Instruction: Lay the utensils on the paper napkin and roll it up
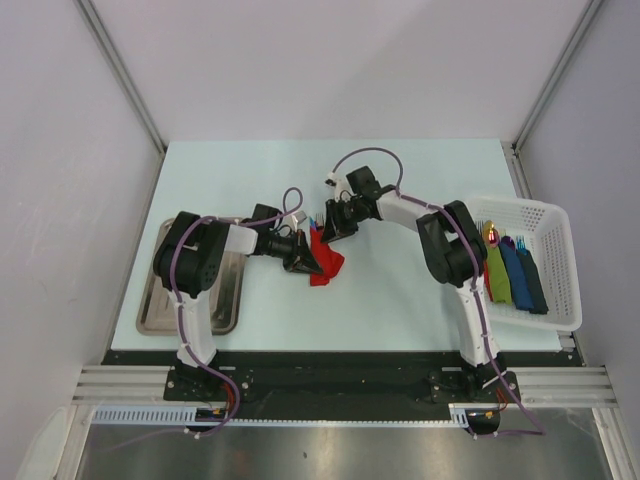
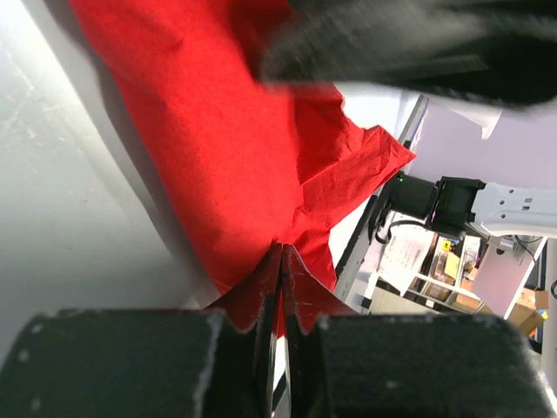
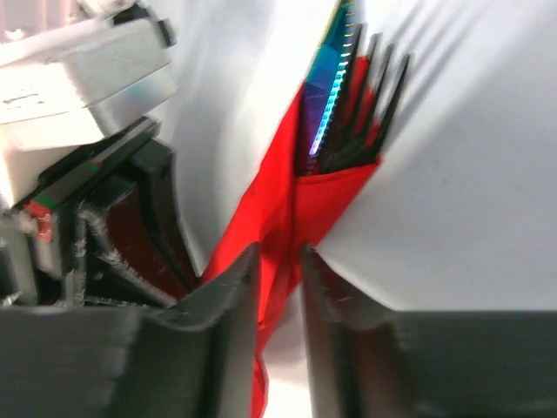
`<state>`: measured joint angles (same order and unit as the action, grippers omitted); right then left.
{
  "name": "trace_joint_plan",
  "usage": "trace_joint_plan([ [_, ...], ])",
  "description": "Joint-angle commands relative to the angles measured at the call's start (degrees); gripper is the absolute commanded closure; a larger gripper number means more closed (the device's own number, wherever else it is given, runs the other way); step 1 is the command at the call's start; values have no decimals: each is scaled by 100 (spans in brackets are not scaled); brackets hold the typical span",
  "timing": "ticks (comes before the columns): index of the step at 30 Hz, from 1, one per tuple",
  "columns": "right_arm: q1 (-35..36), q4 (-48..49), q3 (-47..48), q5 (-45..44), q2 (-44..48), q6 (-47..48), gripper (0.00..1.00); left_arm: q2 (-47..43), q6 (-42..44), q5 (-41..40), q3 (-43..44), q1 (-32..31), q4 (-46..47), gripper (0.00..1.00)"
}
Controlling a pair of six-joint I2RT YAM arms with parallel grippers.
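The napkin [image 2: 226, 157] is pinched by the left hand [image 2: 280, 279], presumably so that the utensils [image 3: 357, 104] are held inside the fold

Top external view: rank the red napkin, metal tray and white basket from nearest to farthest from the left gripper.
1. paper napkin, pinched in the left gripper at centre.
2. metal tray, on the left.
3. white basket, far right.

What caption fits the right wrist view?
Right pincer flanking a folded red napkin, dark fork tines poking out the far end.
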<state>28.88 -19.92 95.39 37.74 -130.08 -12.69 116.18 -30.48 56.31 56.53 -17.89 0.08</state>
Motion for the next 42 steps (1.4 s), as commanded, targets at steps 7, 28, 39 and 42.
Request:
trace_joint_plan([
  [7,-287,-196,208,-970,-255,399,84,256,402,-639,16,40,-236,91],
  [28,-58,1825,-1603,1447,1047,-2177,66,247,420,-771,-2,22,-227,93],
  [39,-269,1465,-2007,832,387,-1739,76,116,394,-543,-99,31,131,90],
  [42,-225,1316,-2007,630,247,-1623,77,10,359,-280,-142,31,299,84],
])
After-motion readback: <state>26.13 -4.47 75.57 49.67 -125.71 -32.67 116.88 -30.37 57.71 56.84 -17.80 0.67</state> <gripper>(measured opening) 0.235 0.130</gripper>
